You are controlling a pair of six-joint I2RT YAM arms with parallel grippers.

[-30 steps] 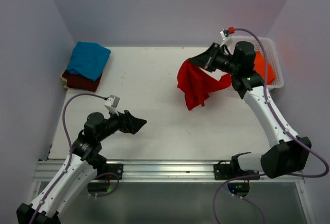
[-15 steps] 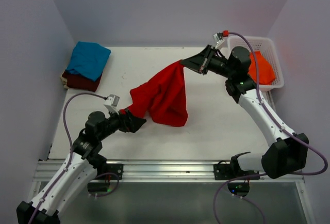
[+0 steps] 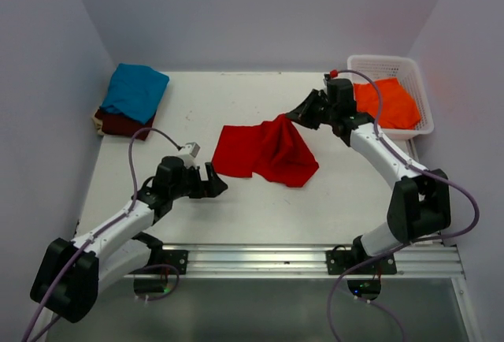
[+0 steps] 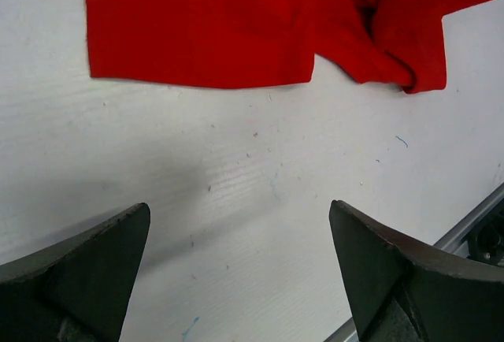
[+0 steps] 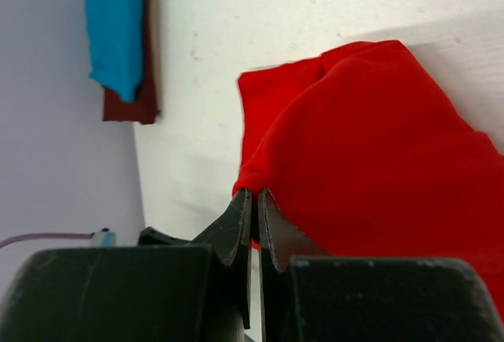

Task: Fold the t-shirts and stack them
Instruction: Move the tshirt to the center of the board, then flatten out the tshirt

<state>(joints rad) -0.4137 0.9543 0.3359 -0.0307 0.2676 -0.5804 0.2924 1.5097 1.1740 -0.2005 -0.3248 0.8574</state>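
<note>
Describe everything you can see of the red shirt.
The red shirt is soft, plain bright-red cloth, lying rumpled on the table. The part nearer the left hand lies flat with a straight edge; the rest bunches up to a peak pinched in the shut right hand. The left hand is open, close by, not touching it.

No text, label, brand, number or sign is showing legibly in any of the three views. In the left wrist view a few faint blue flecks [image 4: 402,141] are lying on the tabletop [image 4: 236,200], but they are forming no letters or figures.
</note>
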